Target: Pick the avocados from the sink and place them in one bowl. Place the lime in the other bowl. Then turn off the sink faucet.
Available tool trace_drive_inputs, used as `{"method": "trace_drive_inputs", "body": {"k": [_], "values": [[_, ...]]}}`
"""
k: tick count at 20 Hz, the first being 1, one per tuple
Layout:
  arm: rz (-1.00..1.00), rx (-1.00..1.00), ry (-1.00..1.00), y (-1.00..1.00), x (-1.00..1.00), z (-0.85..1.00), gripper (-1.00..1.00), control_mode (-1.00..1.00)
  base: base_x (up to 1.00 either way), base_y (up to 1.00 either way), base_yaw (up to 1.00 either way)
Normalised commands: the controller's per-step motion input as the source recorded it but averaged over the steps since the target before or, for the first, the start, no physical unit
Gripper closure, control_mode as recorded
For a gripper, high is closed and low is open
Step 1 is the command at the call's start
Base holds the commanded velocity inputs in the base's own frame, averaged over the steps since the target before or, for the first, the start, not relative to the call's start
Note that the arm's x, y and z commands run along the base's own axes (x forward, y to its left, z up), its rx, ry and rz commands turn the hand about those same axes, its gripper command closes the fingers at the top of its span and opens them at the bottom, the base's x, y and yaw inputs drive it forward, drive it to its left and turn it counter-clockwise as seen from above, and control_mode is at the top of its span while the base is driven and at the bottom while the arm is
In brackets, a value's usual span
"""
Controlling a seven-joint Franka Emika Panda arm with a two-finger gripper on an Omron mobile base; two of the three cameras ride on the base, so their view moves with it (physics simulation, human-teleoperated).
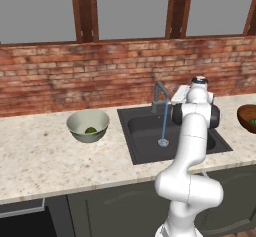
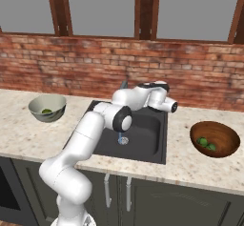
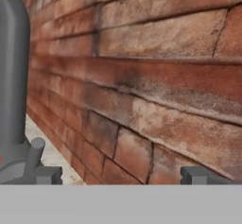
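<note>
Hidden and cut-off parts around the sink

The arm covers the sink's [image 1: 145, 136] right side in the left base view. The brown bowl [image 1: 248, 118] is cut by that view's right edge, its contents unreadable there. In the hand view the faucet stem [image 3: 12, 67] runs off the top and left edges, and the brick wall [image 3: 142, 76] is blurred.

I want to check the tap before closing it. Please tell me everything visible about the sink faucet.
The sink faucet is slim grey metal, with an upright stem and a bent, angled spout. It stands at the back edge of the dark sink, before the brick wall. It is running: a thin blue stream falls to the drain. Nothing touches it.
</note>
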Motion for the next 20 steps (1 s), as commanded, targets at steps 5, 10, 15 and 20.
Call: {"method": "trace_drive_inputs", "body": {"k": [5, 10, 15, 20], "values": [[-0.04, 0.00, -0.01, 0.27, 0.07, -0.02, -1.00, -1.00, 0.00, 0.00, 0.00], [-0.04, 0.00, 0.00, 0.14, 0.01, 0.09, -1.00, -1.00, 0.00, 0.00, 0.00], [-0.05, 0.00, 0.01, 0.19, 0.00, 0.44, -1.00, -1.00, 0.00, 0.00, 0.00], [-0.01, 0.00, 0.03, 0.16, 0.00, 0.60, -1.00, -1.00, 0.00, 0.00, 0.00]]}}
